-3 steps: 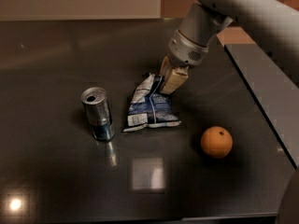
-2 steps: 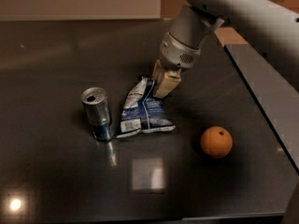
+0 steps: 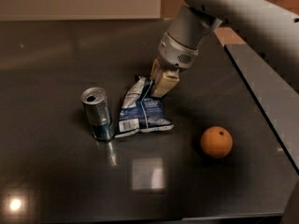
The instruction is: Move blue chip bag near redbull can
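The blue chip bag [image 3: 141, 110] is a crumpled dark blue foil bag with white patches, lying on the dark table [image 3: 56, 59]. Its left edge is right beside the redbull can [image 3: 97, 113], a slim silver can with a blue lower band, standing upright. My gripper [image 3: 161, 85] comes down from the upper right, and its tan fingers are opening at the bag's top right corner. The arm hides the bag's upper edge.
An orange [image 3: 216, 142] lies on the table to the right of the bag. The table's right edge [image 3: 261, 106] runs diagonally down the right side, and its front edge is near the bottom. Light glare spots show on the surface near the front.
My gripper has dragged the blue chip bag to the left, so it now lies close against the can. The can and the orange have not moved.
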Tool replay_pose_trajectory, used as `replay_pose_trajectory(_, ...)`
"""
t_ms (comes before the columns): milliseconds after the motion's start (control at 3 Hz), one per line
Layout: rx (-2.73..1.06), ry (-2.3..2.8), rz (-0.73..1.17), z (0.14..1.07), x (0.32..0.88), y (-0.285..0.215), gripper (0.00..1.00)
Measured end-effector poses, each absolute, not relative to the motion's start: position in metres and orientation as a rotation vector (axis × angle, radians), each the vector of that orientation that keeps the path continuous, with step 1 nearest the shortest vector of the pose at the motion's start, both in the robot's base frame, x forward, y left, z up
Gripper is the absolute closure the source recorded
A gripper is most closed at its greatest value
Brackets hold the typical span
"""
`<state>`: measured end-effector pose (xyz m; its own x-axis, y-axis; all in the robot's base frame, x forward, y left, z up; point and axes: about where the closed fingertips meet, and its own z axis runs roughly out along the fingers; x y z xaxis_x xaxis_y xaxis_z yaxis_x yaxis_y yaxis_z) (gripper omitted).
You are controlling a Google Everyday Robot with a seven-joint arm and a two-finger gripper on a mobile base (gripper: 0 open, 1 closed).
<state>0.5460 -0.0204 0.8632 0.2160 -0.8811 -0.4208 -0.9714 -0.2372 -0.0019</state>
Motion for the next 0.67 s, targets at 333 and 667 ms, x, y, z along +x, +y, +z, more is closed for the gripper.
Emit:
replay_pose_trajectory(333,-2.223,1.745,0.487,0.8624,0.5474,-0.0184,0.12)
replay_pose_trajectory(667,-2.221,1.742,0.485,0.8616,0.5486,-0.0166,0.00)
